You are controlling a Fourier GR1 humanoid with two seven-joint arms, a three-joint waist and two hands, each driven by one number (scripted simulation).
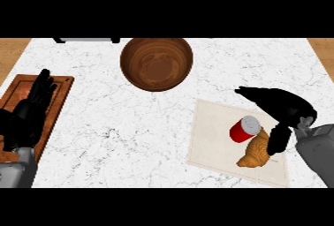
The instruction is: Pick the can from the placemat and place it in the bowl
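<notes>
We see the white marble counter point(117, 132) running wide between the wooden bowl point(157, 64) at the far edge and the placemat point(215, 141) at right, with much bare room in the middle. At left a wooden board point(62, 88) lies under our resting left hand point(32, 110), fingers straight. On the placemat the red can point(244, 129) stands upright, touching a croissant point(256, 152). Our right hand point(280, 108) arches just beside the can, fingers close together, clasping nothing.
</notes>
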